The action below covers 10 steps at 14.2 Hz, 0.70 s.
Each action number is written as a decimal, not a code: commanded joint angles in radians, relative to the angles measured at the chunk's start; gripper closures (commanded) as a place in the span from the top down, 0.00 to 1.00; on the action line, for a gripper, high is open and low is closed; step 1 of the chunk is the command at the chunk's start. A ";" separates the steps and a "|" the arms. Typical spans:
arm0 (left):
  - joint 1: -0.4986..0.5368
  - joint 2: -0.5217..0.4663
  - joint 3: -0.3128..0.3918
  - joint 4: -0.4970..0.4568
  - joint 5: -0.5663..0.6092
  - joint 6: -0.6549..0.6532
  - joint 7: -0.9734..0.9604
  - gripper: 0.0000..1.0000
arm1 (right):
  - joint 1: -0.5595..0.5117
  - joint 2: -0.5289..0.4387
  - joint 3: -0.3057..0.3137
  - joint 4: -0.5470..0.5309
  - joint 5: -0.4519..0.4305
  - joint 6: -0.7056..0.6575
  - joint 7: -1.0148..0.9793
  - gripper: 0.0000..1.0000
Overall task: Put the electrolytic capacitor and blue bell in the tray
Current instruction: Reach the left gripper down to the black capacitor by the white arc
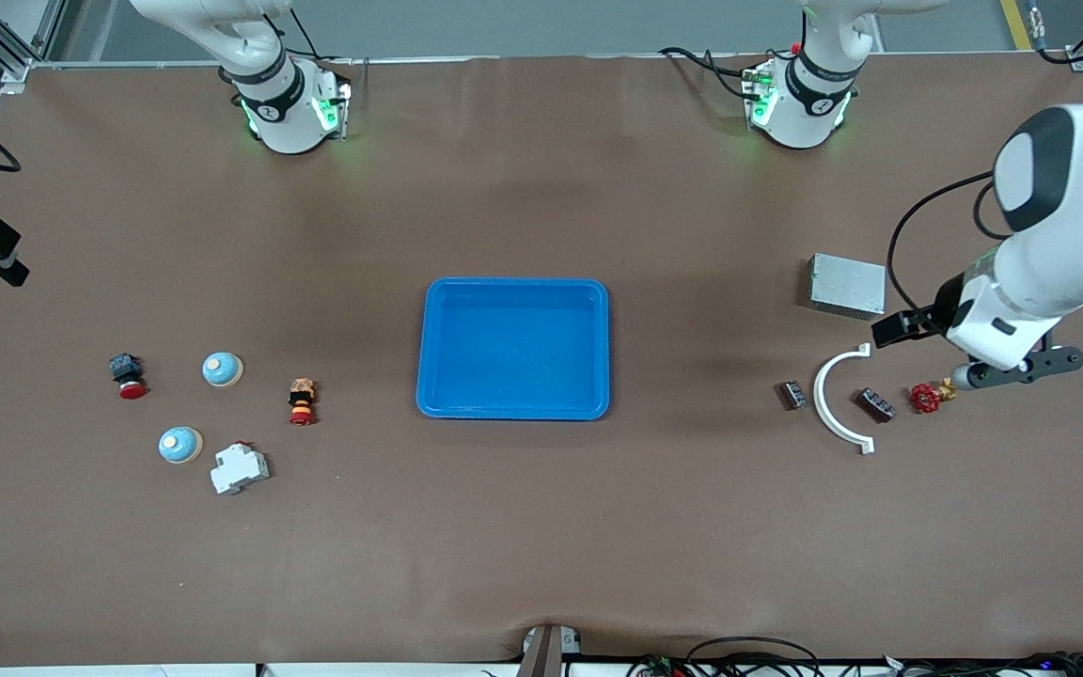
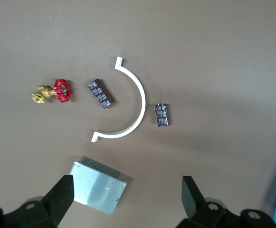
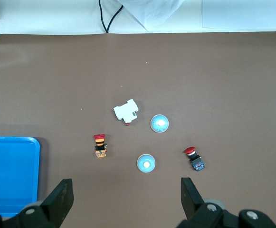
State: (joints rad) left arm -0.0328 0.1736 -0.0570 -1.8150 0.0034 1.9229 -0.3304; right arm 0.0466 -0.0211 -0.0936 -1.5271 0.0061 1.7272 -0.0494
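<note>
The blue tray (image 1: pixel 513 348) is seen at the middle of the table (image 1: pixel 541 527), with two blue bells (image 1: pixel 222 369) toward the right arm's end. Two small dark components (image 1: pixel 792 394) are laid beside a white arc (image 1: pixel 833 404) toward the left arm's end. The left gripper (image 2: pixel 126 202) is held with jaws spread above the grey box (image 2: pixel 99 191); the right gripper (image 3: pixel 126 202) is held likewise over the table, nothing gripped.

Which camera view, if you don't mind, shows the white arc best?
The left wrist view: the white arc lies near the middle of it, both end tabs plain. The front view shows it small, between two dark parts. The right wrist view misses it.
</note>
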 commanded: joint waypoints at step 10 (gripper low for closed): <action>-0.085 0.243 -0.004 -0.155 0.010 0.456 -0.326 0.87 | -0.010 0.070 0.006 0.013 -0.009 -0.003 0.008 1.00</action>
State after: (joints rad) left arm -0.1185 0.3969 -0.0632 -1.9458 0.0034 2.3315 -0.6340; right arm 0.0446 0.0156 -0.0896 -1.5310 0.0050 1.7190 -0.0494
